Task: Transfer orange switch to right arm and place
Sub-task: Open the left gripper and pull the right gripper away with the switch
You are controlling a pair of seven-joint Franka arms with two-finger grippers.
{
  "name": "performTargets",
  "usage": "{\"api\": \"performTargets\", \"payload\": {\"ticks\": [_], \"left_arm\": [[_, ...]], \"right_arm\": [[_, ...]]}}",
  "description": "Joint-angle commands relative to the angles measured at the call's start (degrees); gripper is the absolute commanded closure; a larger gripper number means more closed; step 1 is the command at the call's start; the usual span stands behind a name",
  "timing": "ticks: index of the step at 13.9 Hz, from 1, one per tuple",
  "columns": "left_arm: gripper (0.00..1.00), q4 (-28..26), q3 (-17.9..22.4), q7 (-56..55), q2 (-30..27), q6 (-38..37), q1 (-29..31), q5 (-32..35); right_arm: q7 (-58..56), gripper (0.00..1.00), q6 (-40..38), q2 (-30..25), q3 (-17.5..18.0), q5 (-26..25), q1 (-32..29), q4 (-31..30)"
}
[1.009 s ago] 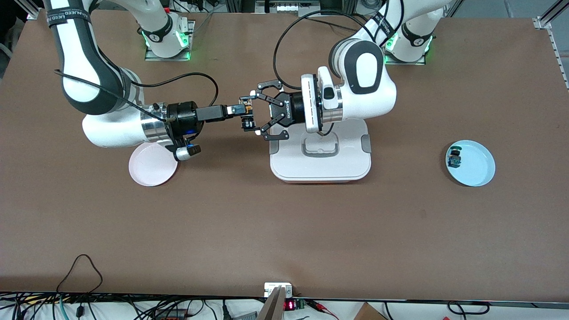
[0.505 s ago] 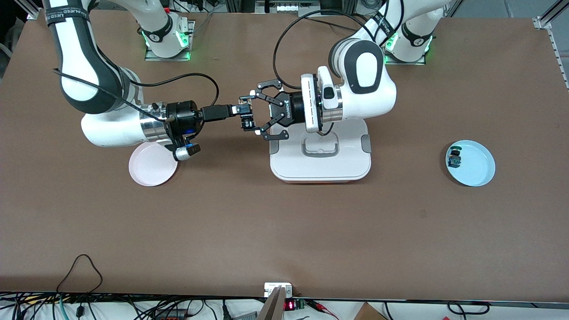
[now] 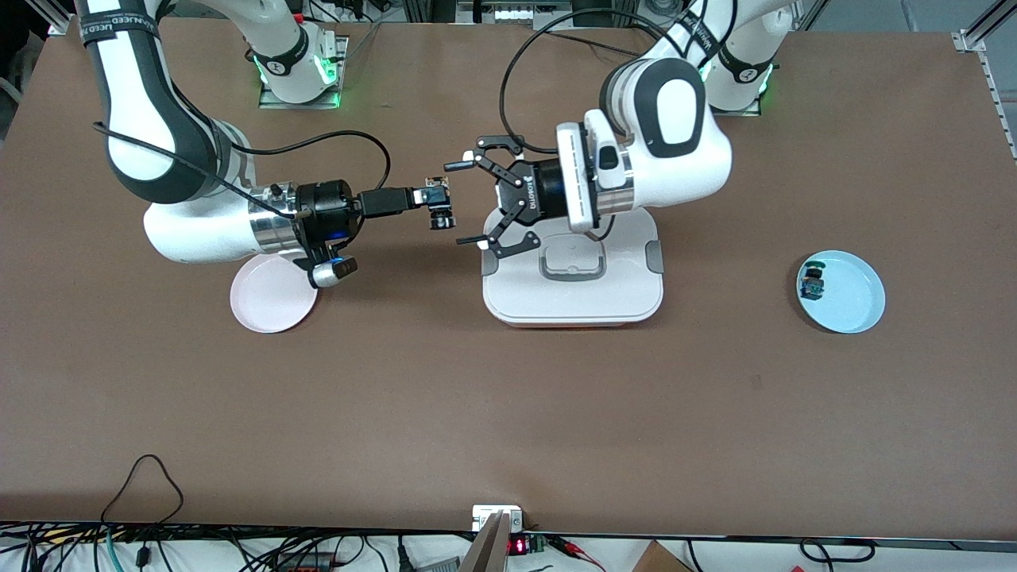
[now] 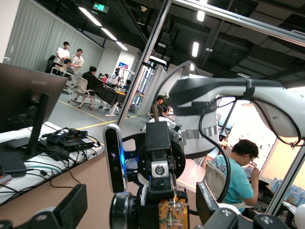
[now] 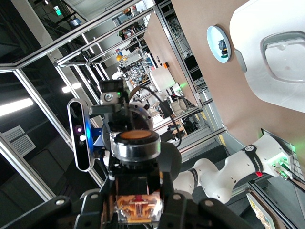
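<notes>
The orange switch (image 3: 439,208), a tiny black part with an orange body, hangs in the air above the table between the two arms. My right gripper (image 3: 434,196) is shut on it. From the right wrist I see its round orange end (image 5: 138,137) and its orange body pinched between my right gripper's (image 5: 139,210) fingers (image 5: 183,205). My left gripper (image 3: 459,202) stands open just clear of the switch, toward the left arm's end. The left wrist view shows the switch (image 4: 172,213) between the spread fingers (image 4: 71,210) of the left gripper (image 4: 140,200), touching neither.
A white lidded container (image 3: 572,298) sits under the left wrist. A pink plate (image 3: 266,306) lies below the right wrist. A light blue plate (image 3: 856,302) at the left arm's end holds a small blue-and-green switch (image 3: 812,283).
The left gripper opened, let go of the switch and drew back toward the left arm's end. The right gripper shut on the switch and now holds it alone.
</notes>
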Motion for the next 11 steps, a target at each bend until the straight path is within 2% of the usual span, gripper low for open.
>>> {"api": "performTargets", "payload": {"ticks": [1, 3, 6, 8, 11], "left_arm": [[0.0, -3.7, 0.2, -3.6, -4.6, -3.0, 2.0, 3.1], [0.0, -3.4, 0.2, -8.4, -4.6, -10.0, 6.3, 10.7], [0.0, -1.3, 0.4, -22.9, -4.8, -19.1, 12.2, 27.1], [0.0, 0.7, 0.5, -33.1, -4.7, -23.0, 13.4, 41.8], [0.0, 1.1, 0.5, -45.0, -4.9, -26.7, 13.7, 55.5]], "right_arm": [[-0.7, 1.0, -2.6, -1.0, 0.3, -3.4, -3.6, -0.5], [-6.2, 1.0, -4.1, -1.0, 0.3, -11.4, -6.9, -0.6], [-13.5, 1.0, -4.2, -1.1, 0.3, -27.6, -10.1, -0.4], [-18.4, 1.0, -4.2, -1.6, 0.2, -37.8, -11.3, -0.3], [-26.6, 1.0, -3.5, -1.7, 0.2, -53.8, -11.7, -0.1]]}}
